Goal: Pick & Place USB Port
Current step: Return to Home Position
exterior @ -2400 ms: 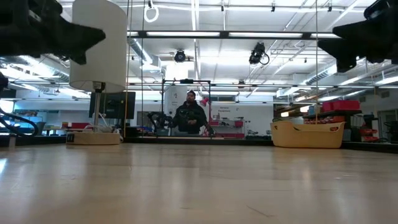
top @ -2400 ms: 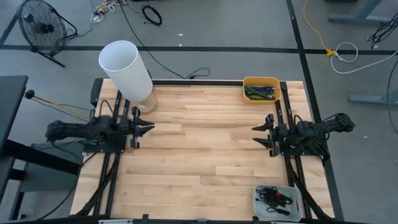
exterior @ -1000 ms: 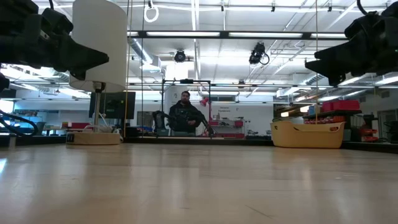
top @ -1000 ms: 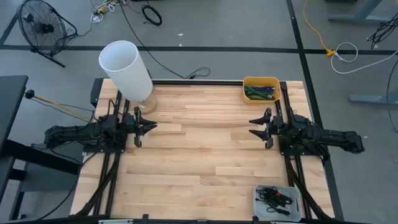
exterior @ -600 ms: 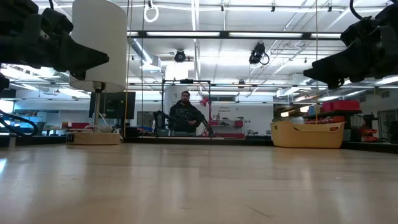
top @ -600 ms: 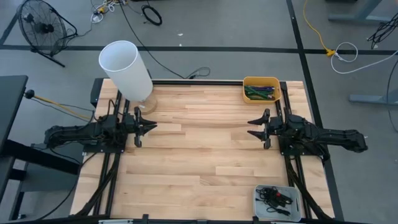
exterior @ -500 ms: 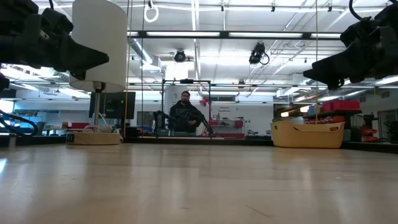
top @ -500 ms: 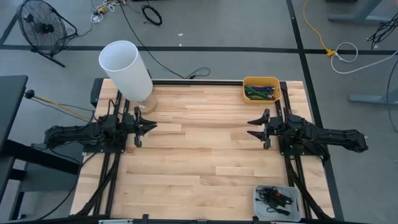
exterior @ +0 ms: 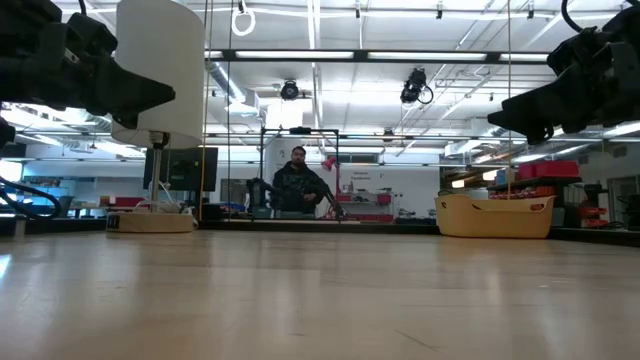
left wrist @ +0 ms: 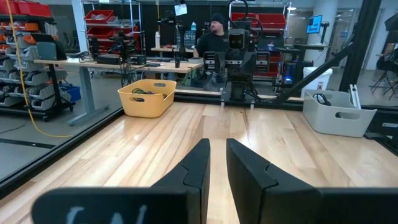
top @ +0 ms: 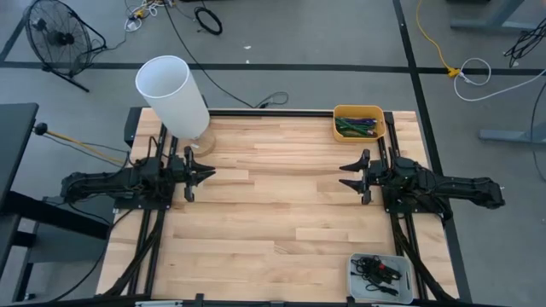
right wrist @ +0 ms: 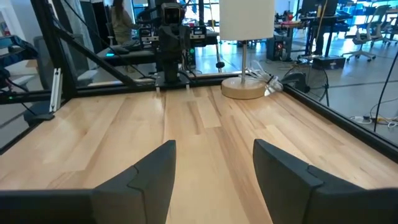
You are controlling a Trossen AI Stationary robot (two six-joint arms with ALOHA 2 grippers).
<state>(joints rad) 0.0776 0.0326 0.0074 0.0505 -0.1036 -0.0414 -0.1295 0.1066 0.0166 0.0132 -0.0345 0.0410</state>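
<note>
The L arm is stretched low along the left edge of the light wooden-plank table (top: pixel 273 222), approx. halfway up it in the high view. Its left gripper (left wrist: pixel 217 144) is pointed across toward the right side. The fingers (left wrist: pixel 198 163) are set nearly together, w/ only a thin slit left btw. them, and nothing is held.

The R arm is mirrored at the right edge, w/ the right gripper (right wrist: pixel 214 148) aimed back at the left one. The two are kept well apart, w/ bare wood btw. them. The right fingers (right wrist: pixel 155 165) are about half open and nothing is gripped.

The task's things are found in 2 containers on the right side:
- A bundle of coloured USB cables (top: pixel 357 128), green, purple and dark, is laid in the rounded yellow plastic bin (top: pixel 358 107) at the top-right corner in the high view.
- Tangled black USB cables (top: pixel 375 271), w/ a red bit among them, are held in the rectangular grey plastic bin (top: pixel 351 273) at the bottom-right corner.

A lamp w/ a tall white cylindrical shade (top: pixel 171 89) on a round wooden base is stood at the top-left corner, near the L arm. A person in dark clothing (exterior: pixel 300 185) is seen beyond the table.
</note>
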